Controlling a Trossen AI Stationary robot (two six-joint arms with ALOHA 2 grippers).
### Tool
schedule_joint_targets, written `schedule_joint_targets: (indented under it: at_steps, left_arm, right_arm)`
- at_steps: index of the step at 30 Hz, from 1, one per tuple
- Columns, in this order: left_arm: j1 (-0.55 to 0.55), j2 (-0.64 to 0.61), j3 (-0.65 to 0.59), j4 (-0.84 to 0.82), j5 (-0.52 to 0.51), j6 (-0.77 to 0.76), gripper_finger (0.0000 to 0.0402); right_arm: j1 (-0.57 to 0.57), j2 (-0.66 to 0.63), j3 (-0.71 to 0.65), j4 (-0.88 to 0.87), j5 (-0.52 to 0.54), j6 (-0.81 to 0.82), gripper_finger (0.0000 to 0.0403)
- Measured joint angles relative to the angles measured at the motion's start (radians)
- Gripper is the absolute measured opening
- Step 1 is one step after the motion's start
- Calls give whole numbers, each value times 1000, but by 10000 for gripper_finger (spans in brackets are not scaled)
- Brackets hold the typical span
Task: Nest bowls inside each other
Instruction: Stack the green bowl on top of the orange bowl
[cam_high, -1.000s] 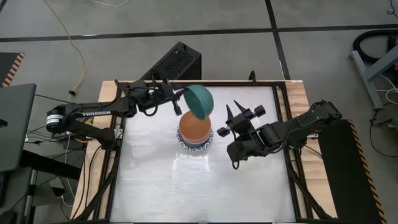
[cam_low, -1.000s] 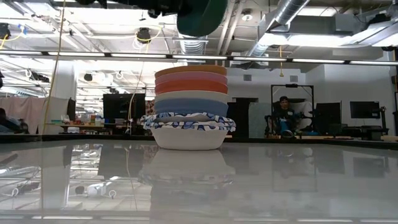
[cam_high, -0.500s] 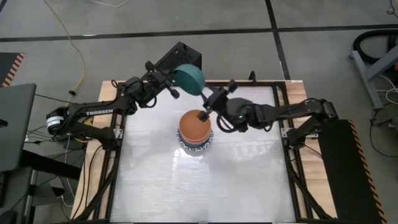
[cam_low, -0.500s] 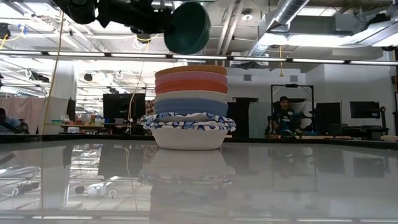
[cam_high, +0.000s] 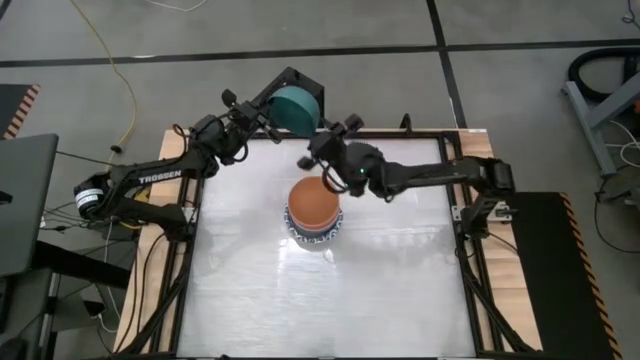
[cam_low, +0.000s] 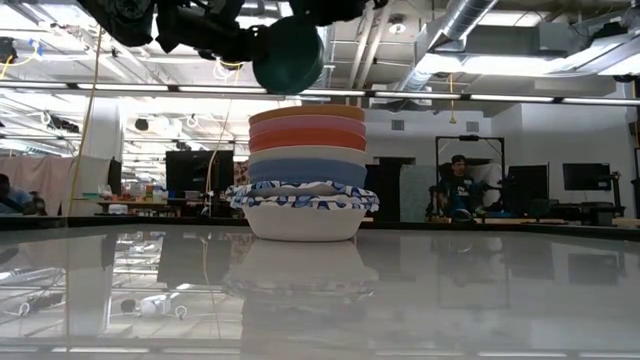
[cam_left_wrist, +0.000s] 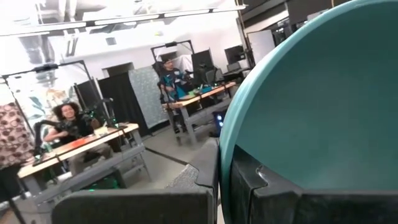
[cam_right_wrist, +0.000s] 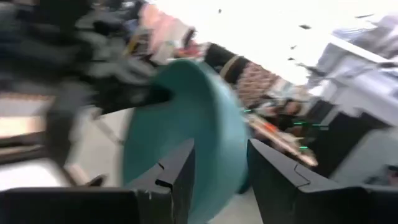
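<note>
A dark green bowl (cam_high: 297, 108) hangs tipped on its edge over the table's far edge, with my left gripper (cam_high: 268, 114) shut on its rim. In the low view the bowl (cam_low: 288, 55) is high, up and to the left of the stack. Several bowls sit nested in a stack (cam_high: 314, 208) at the table's middle, an orange one on top and a blue-patterned white one (cam_low: 304, 205) at the bottom. My right gripper (cam_high: 322, 152) stands open just right of the green bowl (cam_right_wrist: 186, 118), which fills the gap ahead of its fingers; I cannot tell whether they touch. My left gripper holds the green bowl by its rim (cam_left_wrist: 225, 163), one finger inside the hollow and one outside. The fingers reach roughly level from the table's left. The bowl is lifted clear and stands on edge, its opening turned sideways.
A black box (cam_high: 300, 84) stands just beyond the far edge, behind the held bowl. The white tabletop (cam_high: 250, 290) lies bare around the stack. People sit at desks in the room beyond (cam_low: 458, 185).
My left gripper has carried the green bowl from above the stack toward the table's far edge, tipping it further onto its edge. My right gripper has swung from right of the stack toward the far edge, turning about and closing in on the bowl.
</note>
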Motion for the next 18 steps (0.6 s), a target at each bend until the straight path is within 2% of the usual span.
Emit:
schedule_joint_targets:
  at_steps: [4, 6, 13, 18]
  left_arm:
    - [0, 0, 0, 0, -9, 29, 0]
    - [2, 0, 0, 6, -8, 30, 0]
    - [6, 14, 0, 47, -8, 28, 0]
    - [7, 16, 0, 41, -7, 27, 0]
  right_arm:
    - [-24, 54, 1, 216, 33, -140, 172]
    - [-28, 77, 1, 267, 30, -169, 175]
    - [-71, 115, 2, 275, 32, -154, 174]
    - [-100, 115, 2, 268, 53, -72, 163]
